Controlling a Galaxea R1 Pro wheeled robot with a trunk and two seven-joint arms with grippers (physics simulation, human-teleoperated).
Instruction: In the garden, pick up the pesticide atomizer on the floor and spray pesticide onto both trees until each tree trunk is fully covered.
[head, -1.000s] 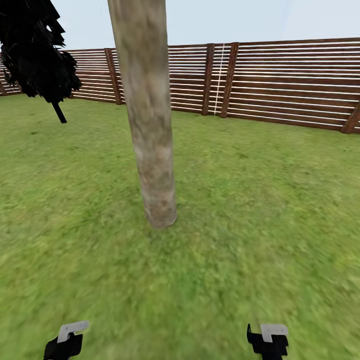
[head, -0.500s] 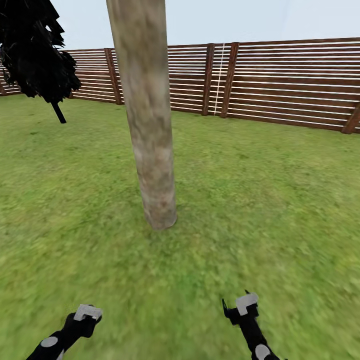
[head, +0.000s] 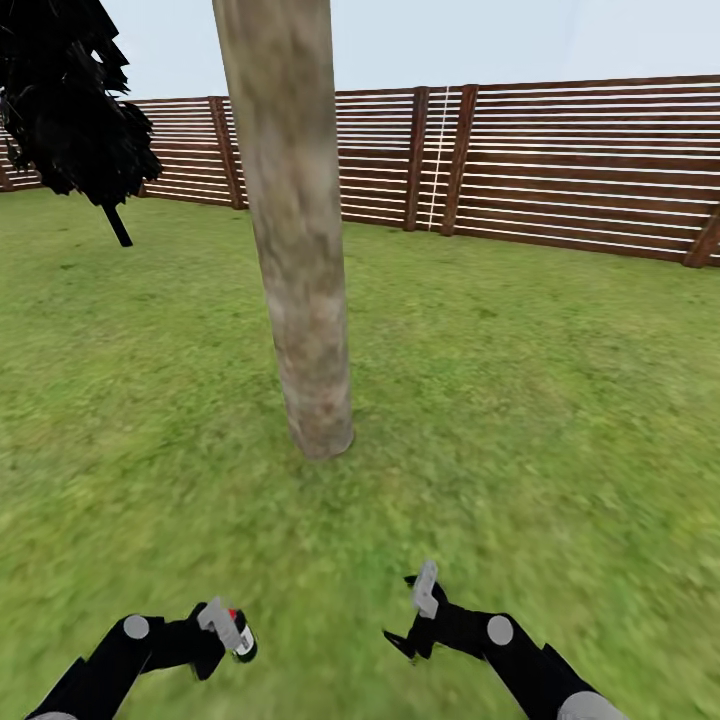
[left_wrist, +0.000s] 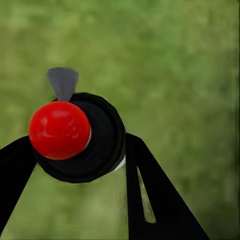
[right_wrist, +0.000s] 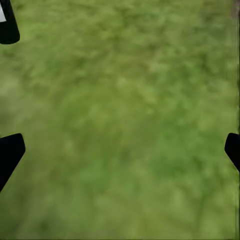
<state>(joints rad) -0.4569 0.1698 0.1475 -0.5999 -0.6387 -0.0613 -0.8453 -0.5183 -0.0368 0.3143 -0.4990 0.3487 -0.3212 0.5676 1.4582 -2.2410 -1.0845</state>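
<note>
between the left pincer fingers, pesticide atomizer, clamped

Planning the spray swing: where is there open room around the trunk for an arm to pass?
Bare lawn lies between the tree trunk and fence, and ahead of both end effectors. Tightest near the left end effector, shut on the pesticide atomizer; the right end effector is open.

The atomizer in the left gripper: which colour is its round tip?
Red, on the atomizer with its black body; the left wrist view shows it best.
</note>
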